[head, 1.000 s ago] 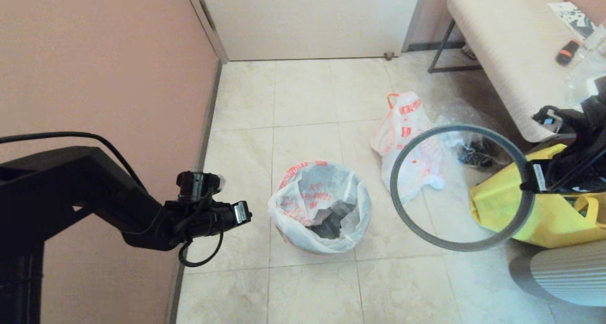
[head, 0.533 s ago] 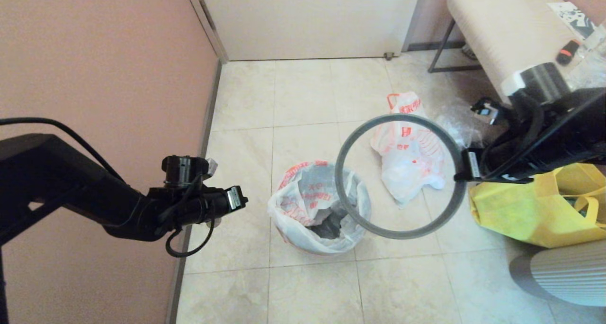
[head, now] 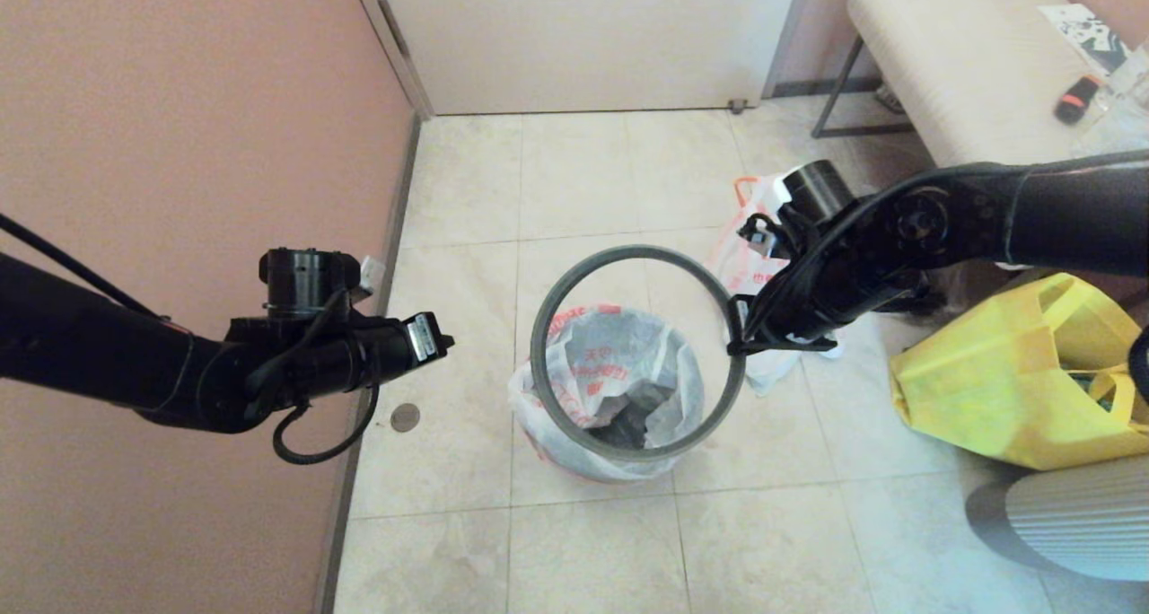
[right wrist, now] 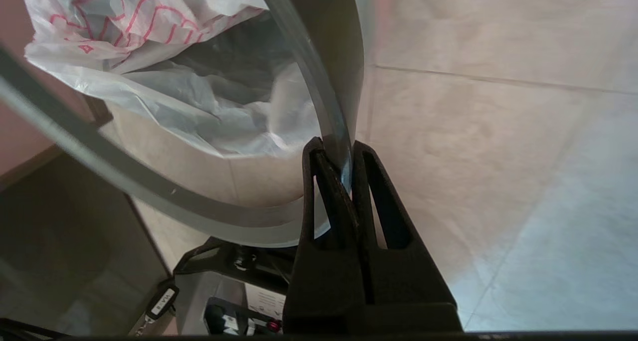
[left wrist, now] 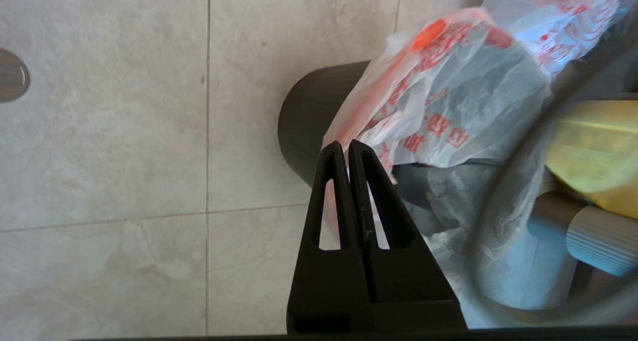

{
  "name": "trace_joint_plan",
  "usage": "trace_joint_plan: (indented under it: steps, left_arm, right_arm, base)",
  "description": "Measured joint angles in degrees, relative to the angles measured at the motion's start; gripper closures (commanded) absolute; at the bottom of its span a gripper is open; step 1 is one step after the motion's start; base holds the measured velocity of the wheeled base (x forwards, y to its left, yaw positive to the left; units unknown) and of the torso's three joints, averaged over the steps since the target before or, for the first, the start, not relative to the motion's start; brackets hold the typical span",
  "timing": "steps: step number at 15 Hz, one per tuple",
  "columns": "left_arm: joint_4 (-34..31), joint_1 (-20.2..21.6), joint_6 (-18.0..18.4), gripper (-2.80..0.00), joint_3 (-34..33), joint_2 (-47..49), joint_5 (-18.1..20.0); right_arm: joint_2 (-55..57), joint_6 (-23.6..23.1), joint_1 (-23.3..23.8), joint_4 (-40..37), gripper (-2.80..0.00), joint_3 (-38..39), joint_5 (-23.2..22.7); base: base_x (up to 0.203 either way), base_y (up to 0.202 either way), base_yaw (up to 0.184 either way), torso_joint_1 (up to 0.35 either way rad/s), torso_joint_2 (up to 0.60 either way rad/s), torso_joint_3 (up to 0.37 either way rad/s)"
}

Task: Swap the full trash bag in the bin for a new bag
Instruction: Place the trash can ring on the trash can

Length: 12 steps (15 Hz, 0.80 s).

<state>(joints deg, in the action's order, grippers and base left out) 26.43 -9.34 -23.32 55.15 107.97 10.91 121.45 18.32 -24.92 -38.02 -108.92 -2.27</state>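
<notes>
The bin (head: pixel 628 430) stands on the tiled floor, its black side plain in the left wrist view (left wrist: pixel 309 126). The new bag (head: pixel 619 354) lines it, its pink-banded mouth (left wrist: pixel 448 96) loosely draped over the top (right wrist: pixel 149 82). My right gripper (head: pixel 734 331) (right wrist: pixel 335 149) is shut on the grey ring (head: pixel 539 327) (right wrist: pixel 319 82), which hangs tilted just above the bin's mouth. My left gripper (head: pixel 444 337) (left wrist: pixel 345 144) is shut and holds nothing; it hovers left of the bin, its tips near the bag's edge. The full trash bag (head: pixel 729 264) lies behind, partly hidden by my right arm.
A yellow tote (head: pixel 1014 390) sits on the floor at the right, with a grey ribbed object (head: pixel 1077 524) in front of it. A padded bench (head: pixel 960 84) stands at the back right. The pink wall (head: pixel 179 147) runs along the left, with a floor drain (head: pixel 405 416) beside it.
My right arm has carried the grey ring leftward from over the yellow tote to above the bin. My left arm has drifted a little up and to the left.
</notes>
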Motion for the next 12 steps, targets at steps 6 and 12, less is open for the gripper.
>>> trace_joint_plan:
  steps: [6, 12]
  left_arm:
    - [0.09, 0.09, -0.07, 0.0, -0.05, -0.75, 0.0]
    - [0.38, 0.46, -0.11, 0.0, -0.05, -0.38, 0.11]
  right_arm:
    - [8.27, -0.22, -1.82, 2.77, 0.0, -3.6, -1.97]
    - [13.46, -0.28, -2.95, 10.33, 0.0, -3.9, -1.5]
  base:
    - [0.0, 0.0, 0.0, 0.0, 0.0, 0.0]
    - [0.0, 0.0, 0.0, 0.0, 0.0, 0.0]
